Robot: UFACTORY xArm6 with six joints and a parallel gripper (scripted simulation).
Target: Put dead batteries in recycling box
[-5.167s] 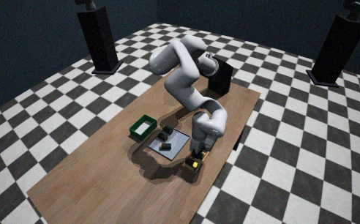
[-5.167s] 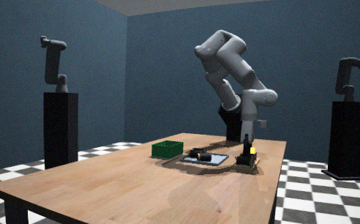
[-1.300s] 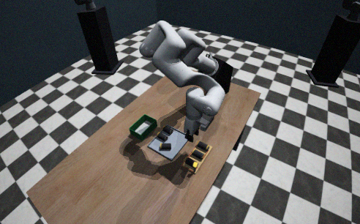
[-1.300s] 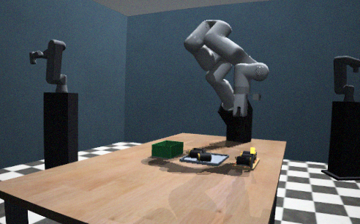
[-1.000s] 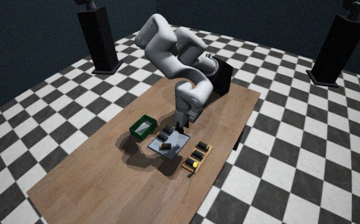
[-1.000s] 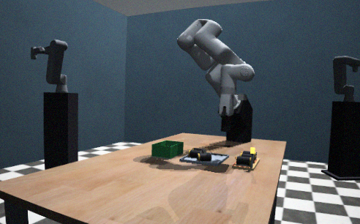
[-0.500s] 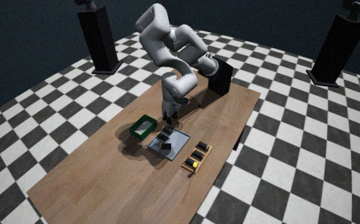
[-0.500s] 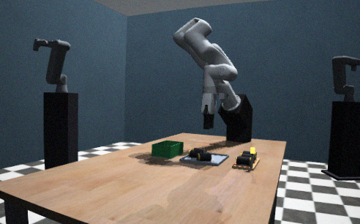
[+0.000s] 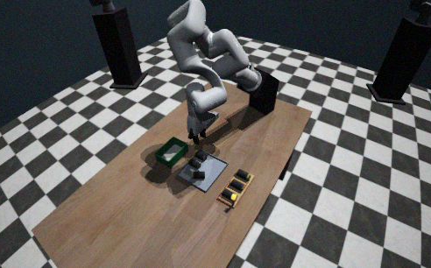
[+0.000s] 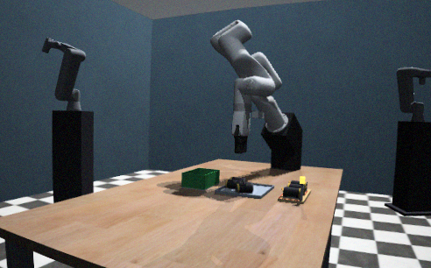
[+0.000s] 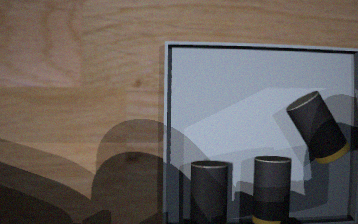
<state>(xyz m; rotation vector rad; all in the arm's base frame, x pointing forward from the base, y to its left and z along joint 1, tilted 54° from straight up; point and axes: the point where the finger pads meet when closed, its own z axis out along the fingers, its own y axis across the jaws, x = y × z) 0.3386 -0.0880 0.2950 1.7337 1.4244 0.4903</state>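
- The gripper (image 9: 196, 137) hangs high above the grey tray's (image 9: 215, 174) far end, fingers half apart, holding nothing.
- Three batteries (image 9: 198, 174) lie on the tray.
- The green recycling box (image 9: 171, 151) stands upright just beside the tray.
- The battery holder (image 9: 236, 187), carrying batteries, sits on the tray's other side.

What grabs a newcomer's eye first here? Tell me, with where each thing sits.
The big pale grey arm folds over the far end of the wooden table, its gripper hanging empty, jaws half apart, high above the things below. Under it sit a green box, a grey tray with three dark batteries, and to the right a yellow holder with three more and a bright yellow bulb.
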